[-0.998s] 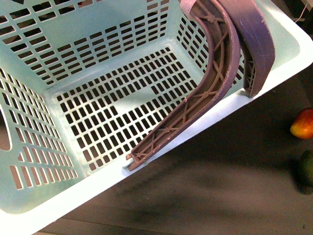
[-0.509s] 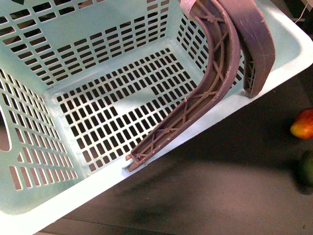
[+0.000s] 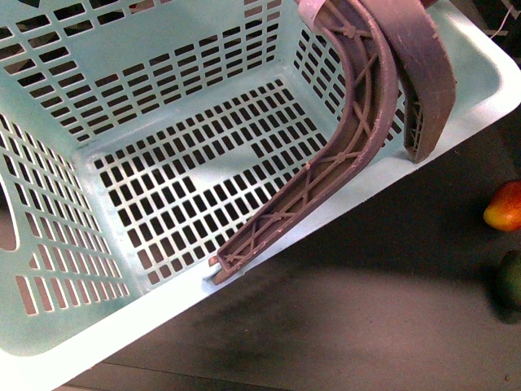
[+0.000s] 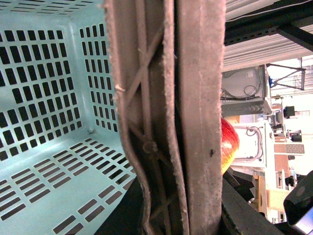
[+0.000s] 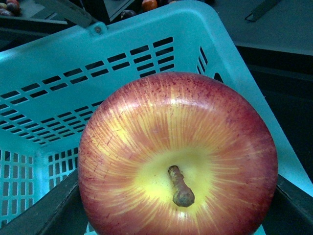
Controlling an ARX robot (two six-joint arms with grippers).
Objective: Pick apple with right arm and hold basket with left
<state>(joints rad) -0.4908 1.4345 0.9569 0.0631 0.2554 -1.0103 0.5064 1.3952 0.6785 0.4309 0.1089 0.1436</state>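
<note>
One apple fills the right wrist view. It is round and glossy, red with fine yellow streaks that fan out from a yellow dimple, and it has a short, knobbly brown stem. It sits in the right gripper, whose dark fingers press against it from both sides.

Just behind the apple is a corner of the one basket, made of mint-green plastic with a smooth rim and rows of rectangular slots. In the front view the basket stands on a dark table, with the same slots covering its walls and floor.

Two brownish-mauve handles curve across the basket's near rim. One shows a smooth back and the other a lattice of cross ribs. In the left wrist view they run close together past the camera. The left gripper shows at the bottom of that view, its dark fingers closed around the handles.

Farther right on the table are two more fruits. One is orange-red and the other dark green. They lie well apart from the basket.
</note>
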